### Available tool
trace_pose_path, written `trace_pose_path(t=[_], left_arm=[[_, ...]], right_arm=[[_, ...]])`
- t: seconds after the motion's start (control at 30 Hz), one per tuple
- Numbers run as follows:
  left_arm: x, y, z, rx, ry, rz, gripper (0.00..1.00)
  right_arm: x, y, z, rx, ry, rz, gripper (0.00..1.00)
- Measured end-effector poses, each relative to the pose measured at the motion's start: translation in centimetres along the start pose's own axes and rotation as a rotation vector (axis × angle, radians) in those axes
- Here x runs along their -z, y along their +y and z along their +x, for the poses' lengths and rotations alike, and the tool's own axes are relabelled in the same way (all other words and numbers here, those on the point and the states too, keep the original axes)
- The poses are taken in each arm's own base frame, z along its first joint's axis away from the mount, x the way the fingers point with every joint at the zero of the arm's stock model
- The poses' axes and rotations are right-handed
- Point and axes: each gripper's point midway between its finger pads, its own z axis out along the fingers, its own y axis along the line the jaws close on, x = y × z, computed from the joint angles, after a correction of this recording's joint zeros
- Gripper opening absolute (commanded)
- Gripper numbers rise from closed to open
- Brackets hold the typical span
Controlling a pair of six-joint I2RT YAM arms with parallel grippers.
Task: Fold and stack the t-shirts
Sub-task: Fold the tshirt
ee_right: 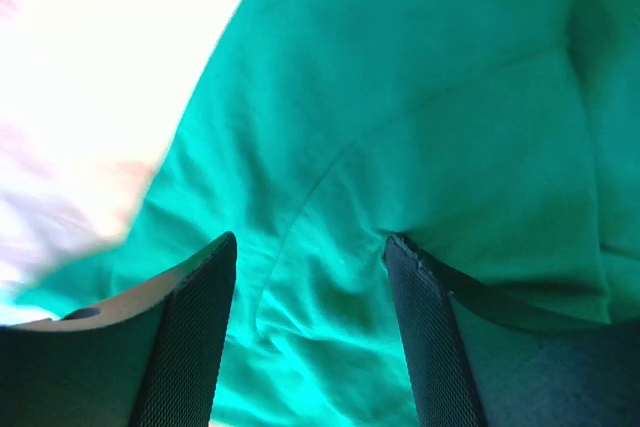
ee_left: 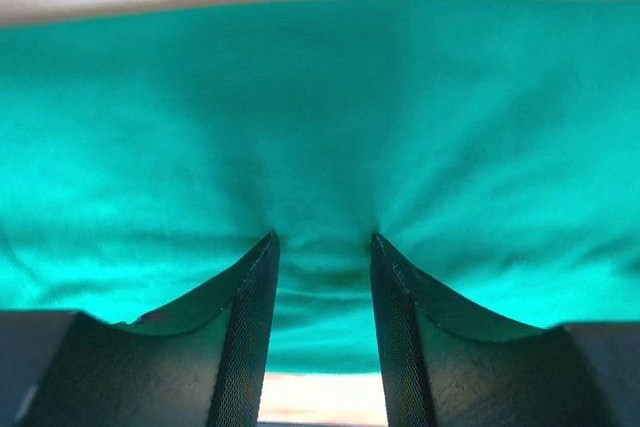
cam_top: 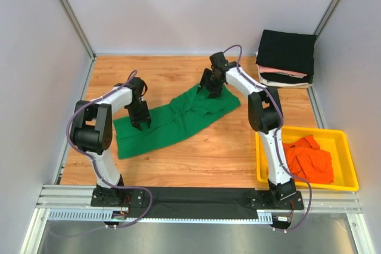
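A green t-shirt (cam_top: 172, 120) lies crumpled and stretched across the middle of the wooden table. My left gripper (cam_top: 141, 122) is partly closed and presses down on its left part; in the left wrist view the fingertips (ee_left: 262, 252) dent the green cloth (ee_left: 320, 127), which bunches between them. My right gripper (cam_top: 209, 90) is open over the shirt's far right end; its fingers (ee_right: 205, 277) straddle a fold of green cloth (ee_right: 420, 107). A stack of folded shirts (cam_top: 286, 57), black on top, sits at the back right.
A yellow bin (cam_top: 342, 141) at the right front holds crumpled orange shirts (cam_top: 309, 159). Grey walls enclose the table on the left, back and right. A metal rail (cam_top: 196, 197) runs along the near edge.
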Motion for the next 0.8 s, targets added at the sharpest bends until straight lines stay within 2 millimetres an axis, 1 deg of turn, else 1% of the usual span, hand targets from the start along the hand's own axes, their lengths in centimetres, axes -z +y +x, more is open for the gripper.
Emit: trace_pose_path(t=[0.03, 0.1, 0.13, 0.2, 0.27, 0.37, 0.47, 0.53, 0.6, 0.7, 0.8], left_arm=[[0.1, -0.3, 0.6, 0.005, 0.009, 0.027, 0.49], [0.2, -1.0, 2.1, 0.015, 0.030, 0.085, 0.49], [0.3, -1.4, 3.1, 0.019, 0.045, 0.118, 0.49], [0.6, -2.3, 5.6, 0.025, 0.082, 0.184, 0.49], [0.7, -3.7, 8.4, 0.026, 0.125, 0.243, 0.50], [1.1, -7.2, 13.6, -0.038, 0.220, 0.338, 0.50], [1.5, -11.6, 17.7, -0.141, 0.289, 0.419, 0.50], [1.7, -13.6, 19.2, -0.183, 0.306, 0.456, 0.50], [1.9, -14.7, 19.7, -0.195, 0.306, 0.470, 0.50], [2.1, -14.2, 19.6, -0.184, 0.303, 0.417, 0.51], [2.8, -14.2, 18.8, -0.182, 0.279, 0.371, 0.52]], right_arm=[[-0.7, 1.1, -1.3, 0.009, -0.013, -0.027, 0.63], [-1.8, 2.7, -3.4, 0.022, -0.042, -0.075, 0.64], [-2.3, 3.6, -4.4, 0.027, -0.056, -0.099, 0.64], [-3.4, 5.4, -6.2, 0.042, -0.091, -0.163, 0.64], [-4.2, 7.0, -7.3, 0.049, -0.113, -0.232, 0.66], [-5.1, 9.2, -8.4, 0.061, -0.153, -0.339, 0.69], [-5.6, 10.9, -8.6, 0.076, -0.174, -0.417, 0.71], [-5.9, 12.0, -8.7, 0.084, -0.187, -0.462, 0.72], [-6.2, 12.9, -8.7, 0.089, -0.200, -0.503, 0.72], [-6.6, 13.7, -9.6, 0.087, -0.243, -0.557, 0.72], [-6.7, 13.7, -10.9, 0.074, -0.285, -0.589, 0.72]])
